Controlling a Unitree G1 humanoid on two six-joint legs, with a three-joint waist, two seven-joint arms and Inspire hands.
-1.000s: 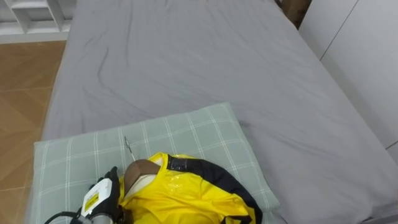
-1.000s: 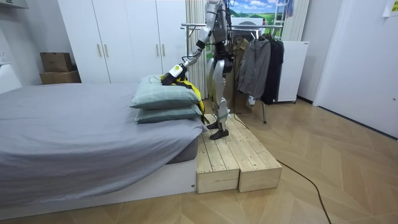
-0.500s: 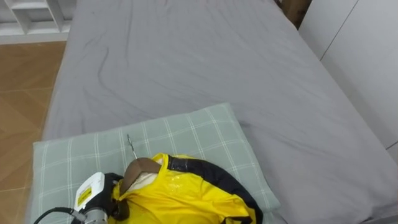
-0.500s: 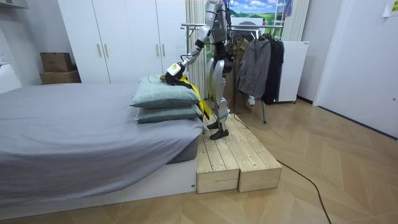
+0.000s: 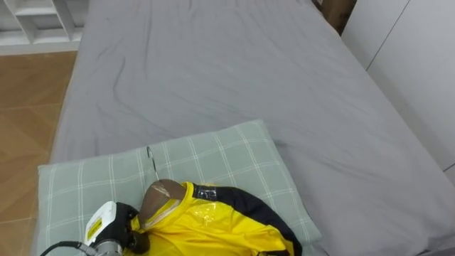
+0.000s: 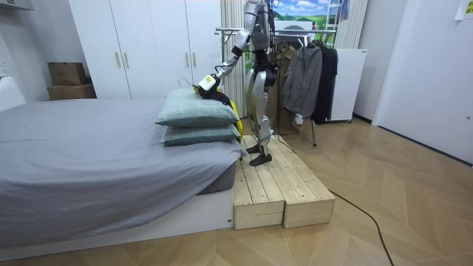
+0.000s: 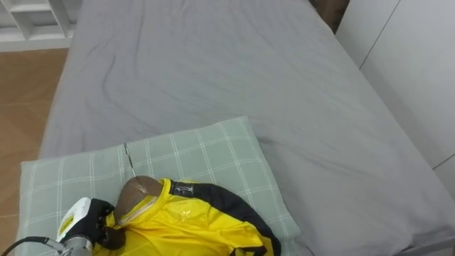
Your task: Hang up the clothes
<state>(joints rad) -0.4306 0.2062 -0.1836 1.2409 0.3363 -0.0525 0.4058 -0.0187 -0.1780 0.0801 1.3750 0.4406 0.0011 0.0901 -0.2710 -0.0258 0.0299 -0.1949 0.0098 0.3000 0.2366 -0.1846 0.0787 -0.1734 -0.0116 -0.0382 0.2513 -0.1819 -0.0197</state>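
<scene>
Step in hand, as I read it: get the garment up off the bed, then carry it to the rail. Left hand [image 5: 114, 226] sits at lower left of the eye views, dark fingers curled vs the near shoulder of the brown wooden clothes hanger [image 5: 158, 195]. Looks like a grip on the hanger, tho some of the fingers are hidden under it. Hanger sits inside the glossy yellow jacket w/ dark navy shoulder [image 5: 213, 226], crumpled on the pale green checked pillow [image 5: 213, 153] at the near end of the grey-sheeted bed [image 5: 213, 71]. Thin metal hook [image 5: 150, 162] points away from the robot, over the pillow.

To do it well, imo:
- Hold the wood near the neck, not the cloth.
- Lift straight up so the jacket hangs free & doesn't drag the pillow.
- Keep the hook upright + clear of the fingers, since it has to go over the rail.
- Slick fabric may slide off the far shoulder if the hanger tilts.

Eye views give grip, collar, hook detail. Room view adds the rest:
- Robot stands on a low wooden platform [image 6: 277, 185] beside the bed, arm stretched to the pillow.
- That pillow lies on a second pillow [image 6: 199, 136].
- Behind the robot is a metal clothes rack [image 6: 230, 31] w/ dark garments [image 6: 310, 74] hung on it. It's the likely target & will need a turn.
</scene>
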